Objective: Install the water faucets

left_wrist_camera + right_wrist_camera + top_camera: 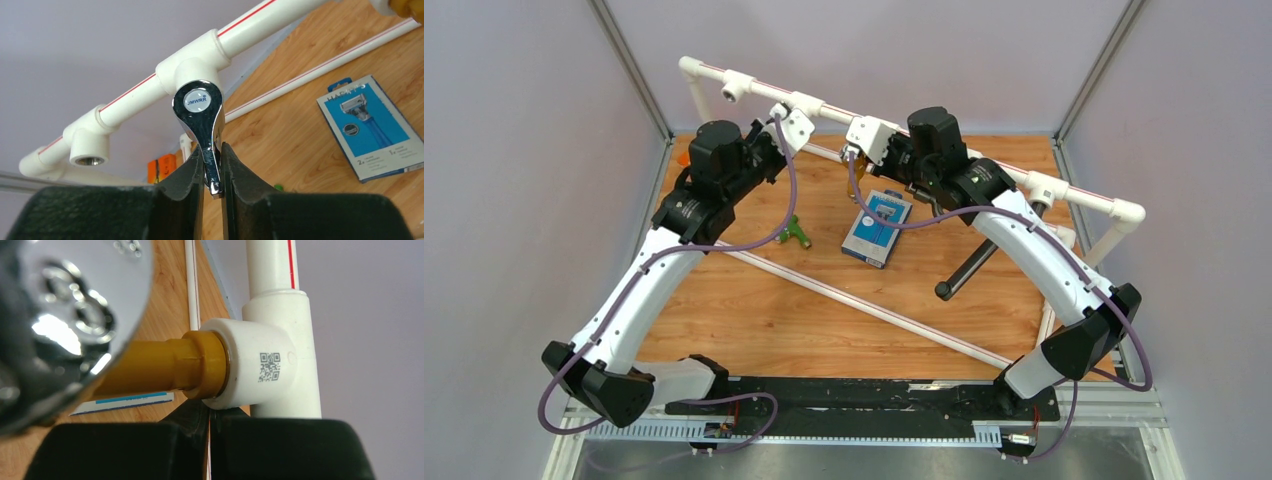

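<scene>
Chrome faucet sits against a tee socket of the white pipe frame, its handle pinched tight between the fingers of the left gripper. Right gripper is closed to a slit on nothing, just below a brass stem seated in a QR-marked socket. Green faucet lies apart on the table.

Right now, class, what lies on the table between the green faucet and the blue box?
Nothing. The top view shows only bare table between the green faucet and the blue box.
</scene>
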`<control>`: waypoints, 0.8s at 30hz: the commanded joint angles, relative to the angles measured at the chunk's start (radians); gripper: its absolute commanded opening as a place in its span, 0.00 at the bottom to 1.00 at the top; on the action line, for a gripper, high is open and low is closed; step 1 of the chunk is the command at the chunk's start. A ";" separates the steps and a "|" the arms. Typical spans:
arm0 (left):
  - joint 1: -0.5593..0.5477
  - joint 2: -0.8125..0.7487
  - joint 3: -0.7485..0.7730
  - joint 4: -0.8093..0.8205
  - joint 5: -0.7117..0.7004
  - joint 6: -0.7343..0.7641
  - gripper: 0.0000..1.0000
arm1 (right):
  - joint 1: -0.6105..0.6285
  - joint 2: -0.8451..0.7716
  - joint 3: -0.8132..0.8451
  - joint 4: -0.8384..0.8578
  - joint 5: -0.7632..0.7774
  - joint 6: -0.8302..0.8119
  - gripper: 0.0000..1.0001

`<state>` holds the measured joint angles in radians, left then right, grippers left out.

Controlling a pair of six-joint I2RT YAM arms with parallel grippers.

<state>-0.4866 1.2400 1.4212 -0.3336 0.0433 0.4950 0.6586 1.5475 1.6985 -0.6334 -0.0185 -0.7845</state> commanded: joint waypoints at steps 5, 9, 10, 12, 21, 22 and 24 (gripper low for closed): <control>-0.040 -0.082 -0.044 0.094 0.034 -0.039 0.47 | 0.027 0.059 -0.046 -0.134 -0.040 0.027 0.02; -0.032 -0.123 -0.064 0.163 -0.009 -0.175 0.56 | 0.027 0.054 -0.039 -0.134 -0.034 0.030 0.04; -0.032 -0.129 -0.070 0.168 -0.020 -0.196 0.57 | 0.027 0.054 -0.034 -0.135 -0.031 0.030 0.04; -0.029 -0.142 -0.074 0.166 -0.036 -0.242 0.60 | 0.027 0.054 -0.025 -0.135 -0.026 0.033 0.07; -0.030 -0.250 -0.140 0.220 -0.183 -0.650 0.67 | 0.027 0.049 0.007 -0.135 -0.017 0.036 0.21; -0.029 -0.267 -0.137 0.217 -0.230 -0.708 0.67 | 0.027 0.049 0.007 -0.135 -0.012 0.037 0.22; -0.023 -0.289 -0.131 0.168 -0.329 -1.026 0.68 | 0.027 0.054 0.006 -0.134 -0.005 0.037 0.22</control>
<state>-0.5167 1.0042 1.2804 -0.1818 -0.1024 -0.0185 0.6674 1.5509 1.7176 -0.6666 -0.0208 -0.7612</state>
